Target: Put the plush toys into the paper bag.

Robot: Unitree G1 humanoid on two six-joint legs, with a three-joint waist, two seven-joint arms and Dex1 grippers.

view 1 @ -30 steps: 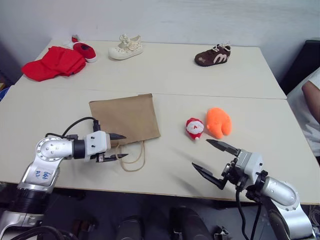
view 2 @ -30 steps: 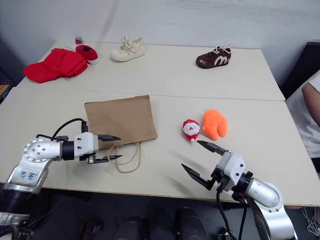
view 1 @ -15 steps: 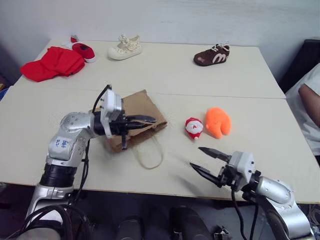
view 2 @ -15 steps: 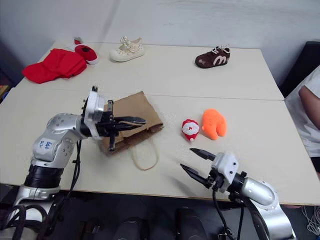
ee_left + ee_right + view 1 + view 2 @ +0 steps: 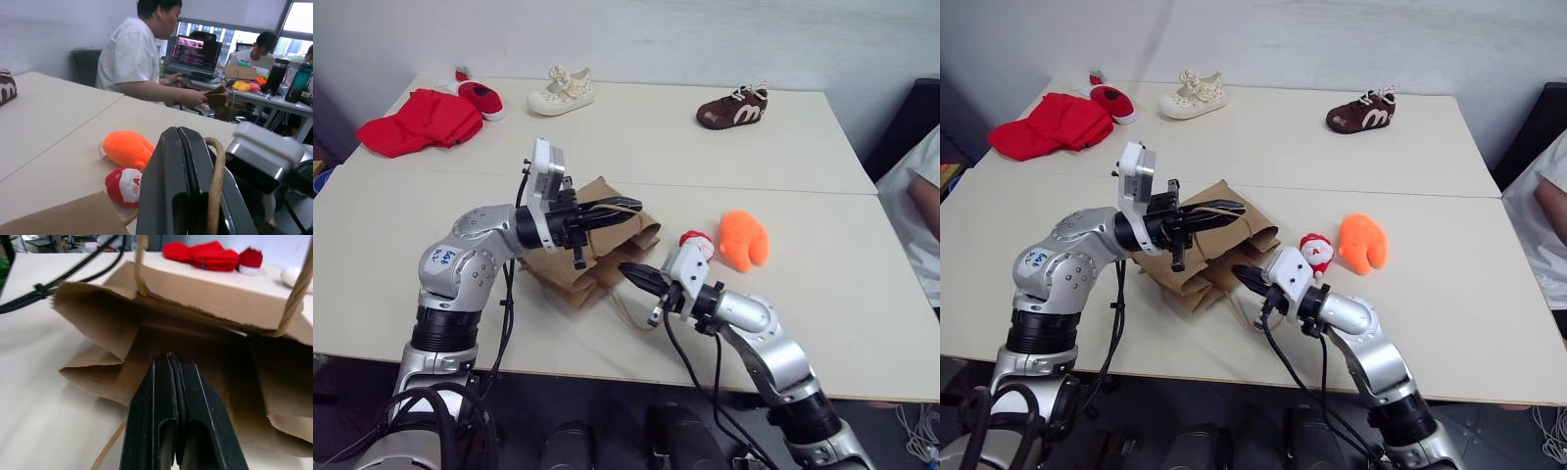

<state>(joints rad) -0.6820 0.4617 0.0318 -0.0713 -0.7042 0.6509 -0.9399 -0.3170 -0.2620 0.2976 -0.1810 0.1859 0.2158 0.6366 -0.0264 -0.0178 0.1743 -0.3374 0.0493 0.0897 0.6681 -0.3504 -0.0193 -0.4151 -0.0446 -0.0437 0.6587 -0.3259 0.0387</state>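
Cream table [image 5: 783,157] against a pale wall, bag lifted at its middle.

From the left: a red cloth [image 5: 419,119] and red shoe [image 5: 481,98] lie at the far corner, then a cream shoe [image 5: 560,90]. The left gripper [image 5: 625,209] has its fingers pinched shut on a cord handle [image 5: 215,181] of the bag [image 5: 570,269], whose mouth faces right, its long axis running left to right. The right gripper [image 5: 633,273], fingers pressed together, sits at the mouth's lower lip. Just past its fingers lies the Santa [image 5: 695,243], then the orange blob [image 5: 742,239] close to it. A brown shoe [image 5: 731,107] beyond bears a white "m". A person [image 5: 139,56] sits at the right.
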